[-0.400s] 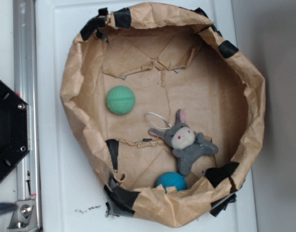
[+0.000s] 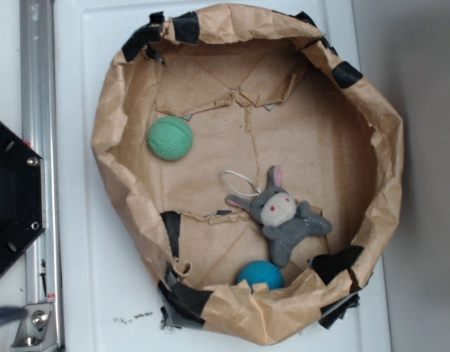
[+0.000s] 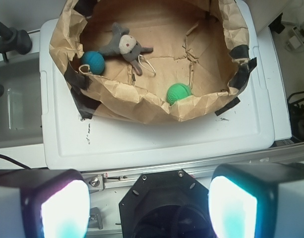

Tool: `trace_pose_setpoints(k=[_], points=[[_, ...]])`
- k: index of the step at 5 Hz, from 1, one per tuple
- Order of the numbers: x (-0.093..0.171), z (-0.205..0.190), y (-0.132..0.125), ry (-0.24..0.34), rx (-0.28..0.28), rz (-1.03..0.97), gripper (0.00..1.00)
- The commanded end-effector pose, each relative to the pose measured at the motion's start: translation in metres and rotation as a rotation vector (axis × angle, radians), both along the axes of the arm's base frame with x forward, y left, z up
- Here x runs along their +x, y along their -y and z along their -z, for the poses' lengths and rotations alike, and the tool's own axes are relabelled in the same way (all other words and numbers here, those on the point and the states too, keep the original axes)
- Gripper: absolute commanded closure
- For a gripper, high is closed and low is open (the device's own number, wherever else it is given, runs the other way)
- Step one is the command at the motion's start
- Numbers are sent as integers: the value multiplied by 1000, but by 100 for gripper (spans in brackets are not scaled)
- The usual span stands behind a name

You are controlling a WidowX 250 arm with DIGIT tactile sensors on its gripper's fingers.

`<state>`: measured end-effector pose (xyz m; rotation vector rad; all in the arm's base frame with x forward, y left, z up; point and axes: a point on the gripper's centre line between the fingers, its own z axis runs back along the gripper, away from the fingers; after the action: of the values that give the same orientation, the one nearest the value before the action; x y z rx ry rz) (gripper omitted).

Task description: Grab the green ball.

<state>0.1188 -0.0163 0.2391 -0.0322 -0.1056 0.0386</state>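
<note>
Though my wrist cam looks down from well back, the near wall of the brown paper basin (image 3: 142,101) cuts off the lower edge of the green ball (image 3: 178,92), so I can't tell if it touches the wall there. My gripper (image 3: 149,203) shows only as two blurred, glowing fingertips (image 3: 62,208) at the bottom corners, wide apart w/ nothing between them. It's out of the exterior view altogether.

In the exterior view the green ball (image 2: 169,138) sits on the basin floor near the left wall (image 2: 111,147), apart from the other items. The grey plush bunny (image 2: 283,216) lies near the middle-right, a thin white loop (image 2: 239,181) by its ear. The teal-blue ball (image 2: 260,274) is partly hidden by the lower rim, prob. resting against it.
</note>
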Motion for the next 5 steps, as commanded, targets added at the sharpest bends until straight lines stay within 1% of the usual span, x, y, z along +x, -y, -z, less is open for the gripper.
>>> trace_pose_setpoints(k=[1,2,3,4,5], points=[[101,40,-25,44,78,-4,0],[144,81,-35,39,80,40,0],[129,135,-40,-45,80,165,0],[96,184,-46,-128,71,266,0],[80,194,-43,-143,65,305,0]])
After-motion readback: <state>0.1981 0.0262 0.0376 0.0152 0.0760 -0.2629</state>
